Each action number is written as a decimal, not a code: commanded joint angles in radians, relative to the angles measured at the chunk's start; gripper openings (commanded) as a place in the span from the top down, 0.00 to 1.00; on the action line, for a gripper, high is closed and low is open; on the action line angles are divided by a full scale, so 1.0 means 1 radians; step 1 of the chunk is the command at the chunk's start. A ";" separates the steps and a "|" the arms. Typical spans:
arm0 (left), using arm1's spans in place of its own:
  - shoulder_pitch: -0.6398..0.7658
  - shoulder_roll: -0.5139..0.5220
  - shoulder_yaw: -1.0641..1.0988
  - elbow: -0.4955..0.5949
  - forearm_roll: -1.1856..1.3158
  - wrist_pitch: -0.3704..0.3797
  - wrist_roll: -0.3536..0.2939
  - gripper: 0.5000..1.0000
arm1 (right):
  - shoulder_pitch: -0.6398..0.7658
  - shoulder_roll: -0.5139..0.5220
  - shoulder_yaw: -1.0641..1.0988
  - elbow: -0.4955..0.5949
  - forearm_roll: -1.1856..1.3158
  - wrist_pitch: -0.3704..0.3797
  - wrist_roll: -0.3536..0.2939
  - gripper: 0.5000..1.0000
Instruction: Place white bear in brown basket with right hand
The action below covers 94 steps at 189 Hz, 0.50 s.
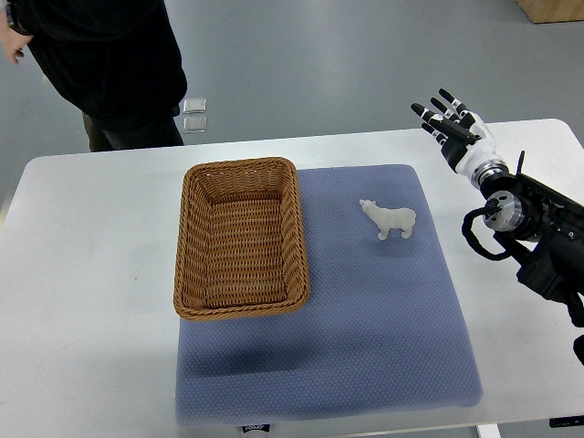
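Observation:
A small white bear (390, 219) stands on the blue mat (365, 310), to the right of the brown wicker basket (241, 237). The basket holds nothing. My right hand (447, 119) hovers over the table's far right, above and to the right of the bear, well apart from it. Its black fingers (431, 115) are spread and hold nothing. The left arm does not show.
The white table (82, 274) carries the mat and basket. A person in dark clothing (109, 64) stands at the table's far left edge. Grey floor lies beyond the table.

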 commanded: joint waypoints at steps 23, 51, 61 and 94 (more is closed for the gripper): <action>-0.001 0.000 -0.005 -0.002 -0.001 0.001 0.000 0.00 | -0.005 -0.001 -0.002 0.000 -0.001 0.003 0.000 0.15; -0.001 0.000 -0.001 0.000 -0.001 0.001 -0.001 0.00 | -0.016 -0.003 0.000 0.000 -0.001 0.014 0.000 0.15; -0.001 0.000 -0.001 0.000 -0.001 0.001 -0.001 0.00 | -0.016 -0.003 0.000 0.000 0.000 0.026 0.000 0.15; -0.001 0.000 0.002 0.000 -0.001 0.001 -0.001 0.00 | -0.016 -0.006 0.000 0.000 -0.001 0.037 0.001 0.15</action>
